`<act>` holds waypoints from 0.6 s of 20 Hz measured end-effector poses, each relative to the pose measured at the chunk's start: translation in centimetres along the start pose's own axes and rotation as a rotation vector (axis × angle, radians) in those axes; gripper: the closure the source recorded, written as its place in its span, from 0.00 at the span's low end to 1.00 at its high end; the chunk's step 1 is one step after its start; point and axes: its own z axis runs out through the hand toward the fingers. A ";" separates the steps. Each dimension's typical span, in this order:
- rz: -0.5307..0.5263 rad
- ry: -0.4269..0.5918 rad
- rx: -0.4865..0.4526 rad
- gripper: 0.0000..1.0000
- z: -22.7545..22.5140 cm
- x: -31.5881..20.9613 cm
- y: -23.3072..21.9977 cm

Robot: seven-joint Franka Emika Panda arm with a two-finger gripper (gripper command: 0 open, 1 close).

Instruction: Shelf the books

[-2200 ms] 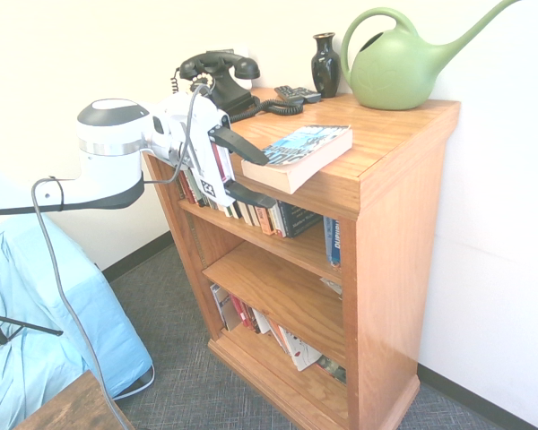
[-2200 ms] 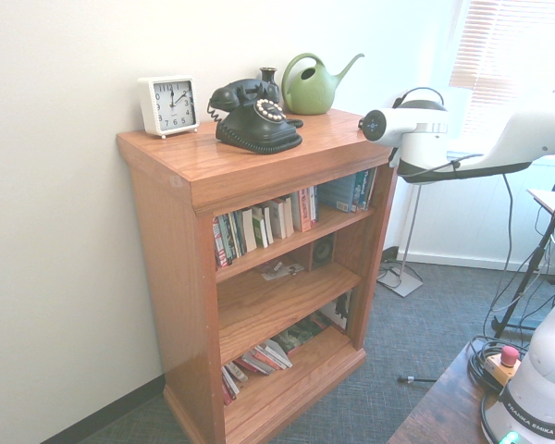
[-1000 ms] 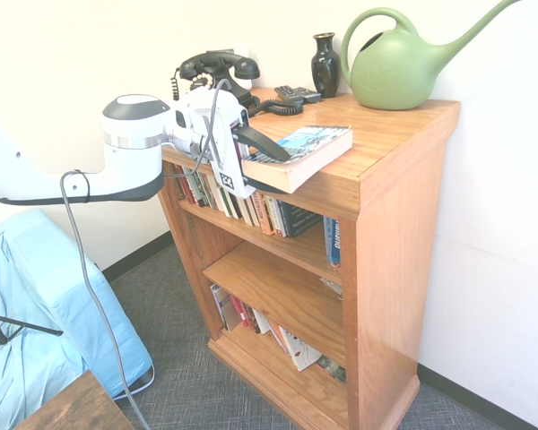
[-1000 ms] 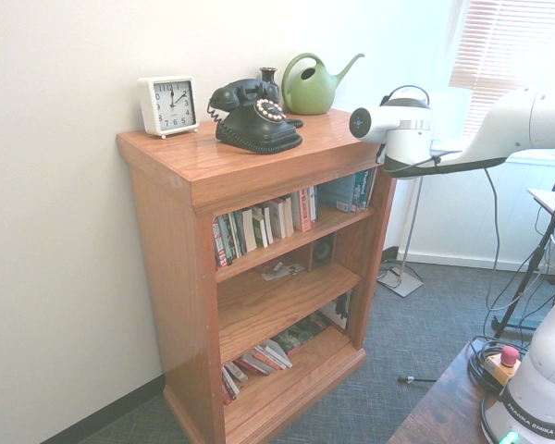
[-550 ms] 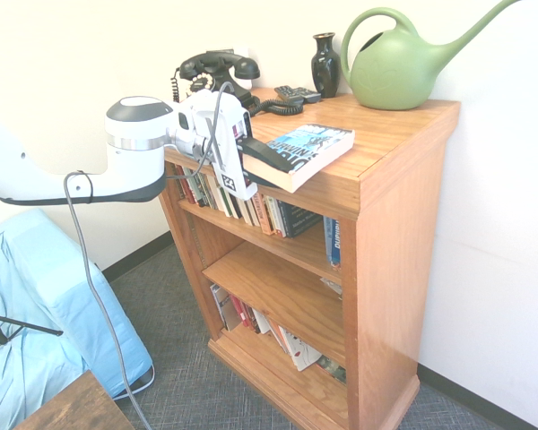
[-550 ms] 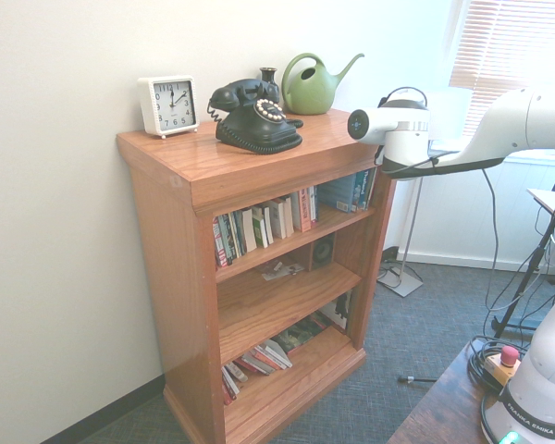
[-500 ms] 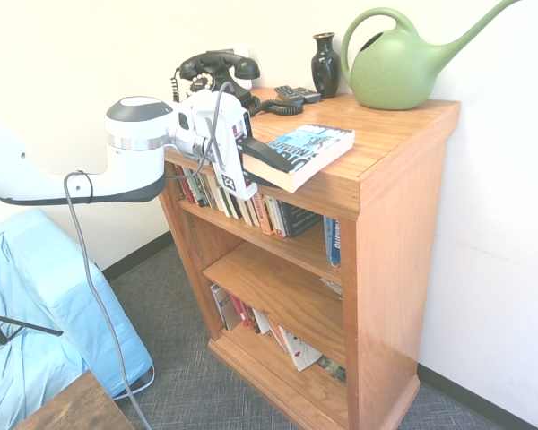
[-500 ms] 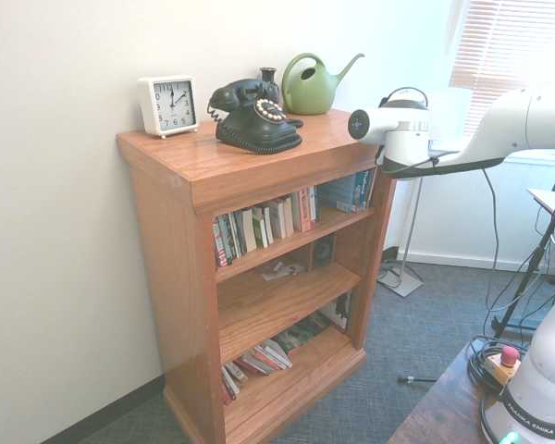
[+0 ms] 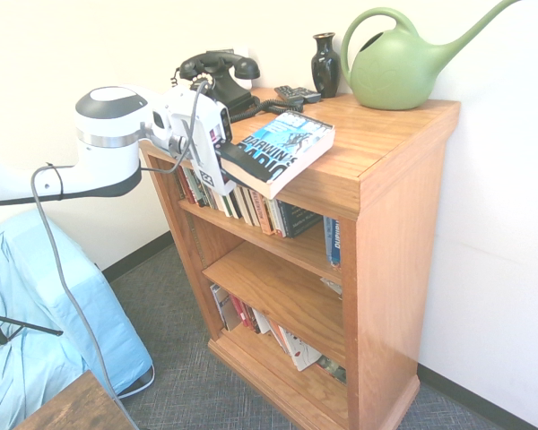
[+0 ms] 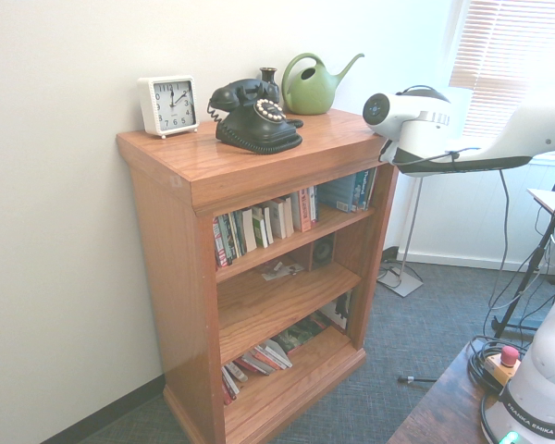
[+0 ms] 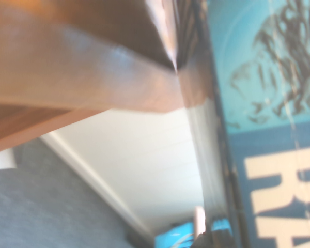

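While the thick blue-teal paperback with big white title letters (image 9: 280,150) hung tilted over the front edge of the honey-coloured wooden bookcase (image 9: 381,188), the white arm's two-finger gripper (image 9: 226,163) was clamped on its near end. Behind it on top stood a black rotary telephone (image 9: 217,76), a dark vase (image 9: 325,64) and a green watering can (image 9: 396,64).

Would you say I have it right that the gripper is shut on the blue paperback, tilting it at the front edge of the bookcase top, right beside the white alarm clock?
Not quite: the gripper is shut on the blue paperback, tilted at the bookcase top's front edge, but the first exterior view shows the black telephone nearest it. The alarm clock stands at the far end.
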 end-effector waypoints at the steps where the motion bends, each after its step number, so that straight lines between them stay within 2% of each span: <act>1: 0.015 -0.018 0.026 1.00 -0.5 -0.7 0.9; 6: 0.070 -0.107 0.152 1.00 -2.0 -6.2 5.0; 12: 0.099 -0.206 0.295 1.00 -2.6 -13.1 7.2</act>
